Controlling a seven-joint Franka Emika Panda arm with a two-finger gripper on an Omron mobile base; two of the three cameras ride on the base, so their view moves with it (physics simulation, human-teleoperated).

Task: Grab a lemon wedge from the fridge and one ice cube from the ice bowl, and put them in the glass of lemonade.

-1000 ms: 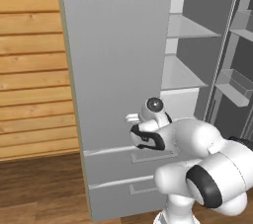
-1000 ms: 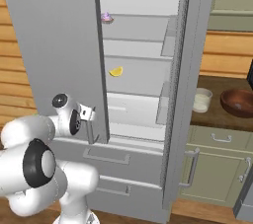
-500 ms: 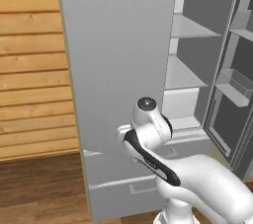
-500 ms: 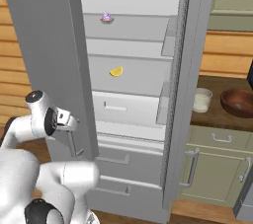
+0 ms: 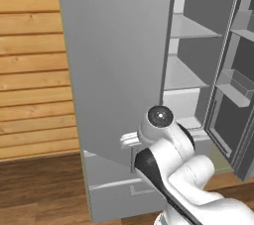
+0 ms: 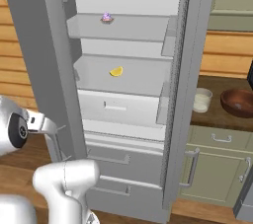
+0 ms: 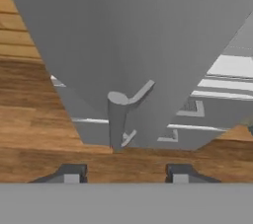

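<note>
Left base view: the tall grey metal fridge stands open against plank walls. Right base view: a tiny bright yellow lemon wedge lies mid-shelf; the clear glass of pale lemonade and reddish-brown ice bowl share the dark desk. Hand view: jaws parted, empty, above wooden floor

One fridge, one lemon wedge, one glass, one bowl, seemingly one cupcake.
</note>
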